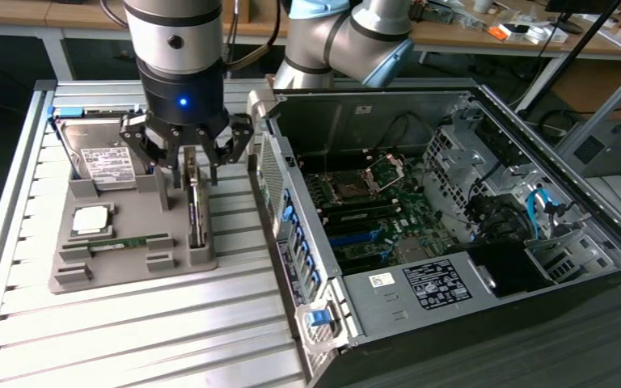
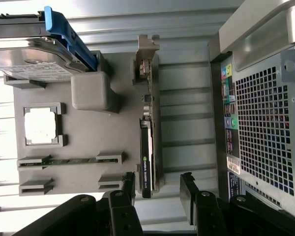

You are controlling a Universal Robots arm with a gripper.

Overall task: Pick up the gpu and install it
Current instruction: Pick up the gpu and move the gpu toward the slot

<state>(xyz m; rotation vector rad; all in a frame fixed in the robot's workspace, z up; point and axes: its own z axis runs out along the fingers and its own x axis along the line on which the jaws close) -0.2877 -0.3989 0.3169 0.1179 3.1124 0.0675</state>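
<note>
The gpu (image 1: pixel 195 206) stands on its edge in a slot of the grey tray (image 1: pixel 127 271), a thin dark card with a silvery bracket at one end. My gripper (image 1: pixel 190 171) hangs straight over it, open, with one finger on each side of the card's upper edge. In the wrist view the gpu (image 2: pixel 146 147) runs edge-on between the two black fingertips (image 2: pixel 128 183), closer to one than the other. My gripper (image 2: pixel 157 187) holds nothing, and I see no contact with the card.
The tray also carries a silver hard drive (image 1: pixel 106 158), a square processor (image 1: pixel 91 218) and a green memory stick (image 1: pixel 127 241). The open computer case (image 1: pixel 451 202) lies at the exterior view's right, motherboard (image 1: pixel 365 210) exposed, its perforated wall (image 2: pixel 265 128) close beside the tray.
</note>
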